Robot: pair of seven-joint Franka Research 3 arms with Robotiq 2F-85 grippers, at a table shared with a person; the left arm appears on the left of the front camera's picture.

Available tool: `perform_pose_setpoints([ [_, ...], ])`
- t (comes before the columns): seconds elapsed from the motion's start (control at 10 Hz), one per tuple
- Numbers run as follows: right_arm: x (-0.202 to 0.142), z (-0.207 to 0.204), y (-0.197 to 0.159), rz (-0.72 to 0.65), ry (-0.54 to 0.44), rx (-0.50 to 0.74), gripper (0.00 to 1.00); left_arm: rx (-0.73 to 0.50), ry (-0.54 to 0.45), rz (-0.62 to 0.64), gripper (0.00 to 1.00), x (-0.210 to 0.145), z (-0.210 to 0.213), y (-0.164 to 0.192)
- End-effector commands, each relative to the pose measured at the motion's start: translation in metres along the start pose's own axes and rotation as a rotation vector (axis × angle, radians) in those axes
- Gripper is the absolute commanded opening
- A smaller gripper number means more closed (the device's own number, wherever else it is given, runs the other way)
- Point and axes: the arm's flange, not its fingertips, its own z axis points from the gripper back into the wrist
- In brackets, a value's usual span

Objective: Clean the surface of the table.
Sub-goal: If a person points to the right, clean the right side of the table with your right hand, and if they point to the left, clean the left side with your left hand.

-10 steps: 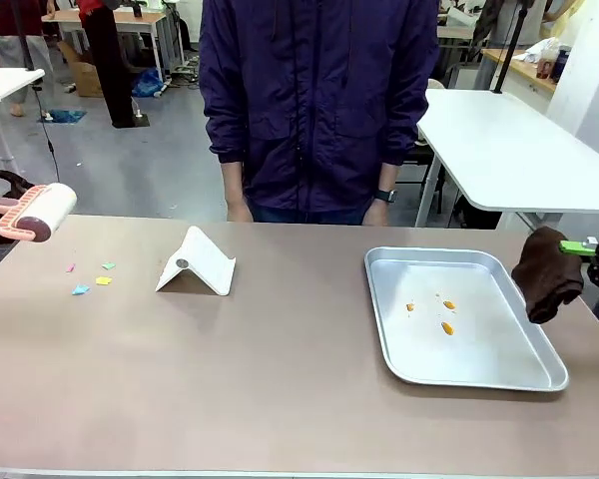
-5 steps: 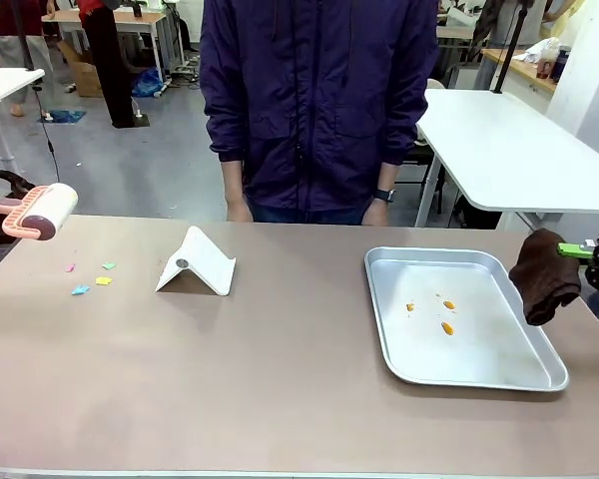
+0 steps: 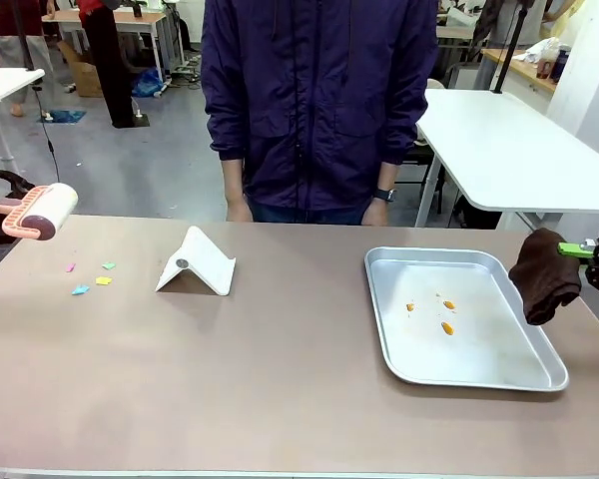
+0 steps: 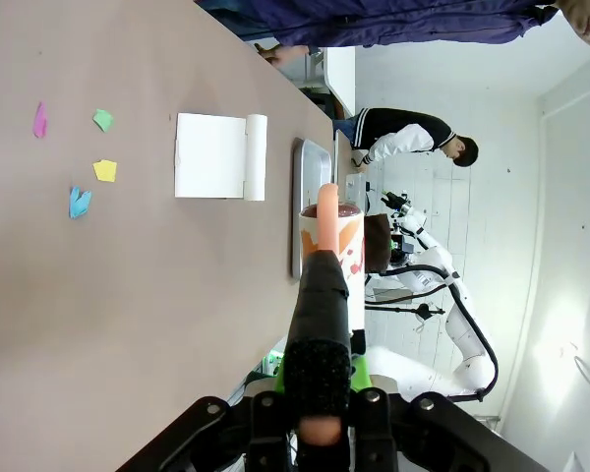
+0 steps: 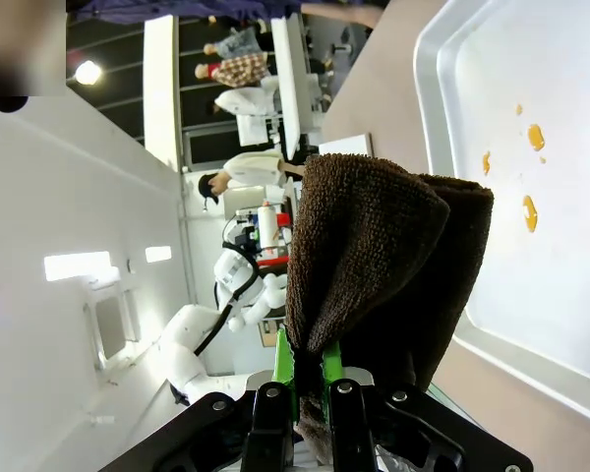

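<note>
Surface [image 3: 280, 389] still carries paper scraps [image 3: 92, 279]: left end effector [image 4: 320, 398] clamping the lint roller [image 3: 42, 212] and right end effector [image 5: 310, 379] gripping the brown cloth [image 3: 546, 274] barely shifted, so cleaning hasn't begun.

On the table [image 3: 280, 389], scraps [image 3: 92, 280] lie left, tray [image 3: 504, 344] right.

Tan table [image 3: 280, 389] is bearing pink, green, yellow and blue scraps [image 3: 103, 280]; silver tray [image 3: 499, 351] is showing orange spots [image 3: 447, 327].

A lab workshop: rows of white worktables [image 3: 509, 150] on grey floor [image 3: 130, 170].
</note>
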Motion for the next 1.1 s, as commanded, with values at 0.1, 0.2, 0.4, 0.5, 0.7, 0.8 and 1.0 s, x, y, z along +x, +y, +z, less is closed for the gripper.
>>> perform_pose_setpoints([
  [0.1,-0.0013,-0.0008,0.007,-0.012,0.002,-0.002,0.0,0.0,0.018,-0.012,0.0,-0.0035,0.0011,-0.0052],
  [0.2,-0.0013,-0.0008,0.007,-0.012,0.002,-0.002,0.0,0.0,0.018,-0.012,0.0,-0.0035,0.0011,-0.0052],
  [0.4,-0.0013,-0.0008,0.007,-0.012,0.002,-0.002,0.0,0.0,0.018,-0.012,0.0,-0.0035,0.0011,-0.0052],
  [0.5,-0.0013,-0.0008,0.007,-0.012,0.002,-0.002,0.0,0.0,0.018,-0.012,0.0,-0.0035,0.0011,-0.0052],
  [0.7,-0.0013,-0.0008,0.007,-0.012,0.002,-0.002,0.0,0.0,0.018,-0.012,0.0,-0.0035,0.0011,-0.0052],
  [0.8,-0.0013,-0.0008,0.007,-0.012,0.002,-0.002,0.0,0.0,0.018,-0.012,0.0,-0.0035,0.0011,-0.0052],
  [1.0,-0.0013,-0.0008,0.007,-0.012,0.002,-0.002,0.0,0.0,0.018,-0.012,0.0,-0.0035,0.0011,-0.0052],
])
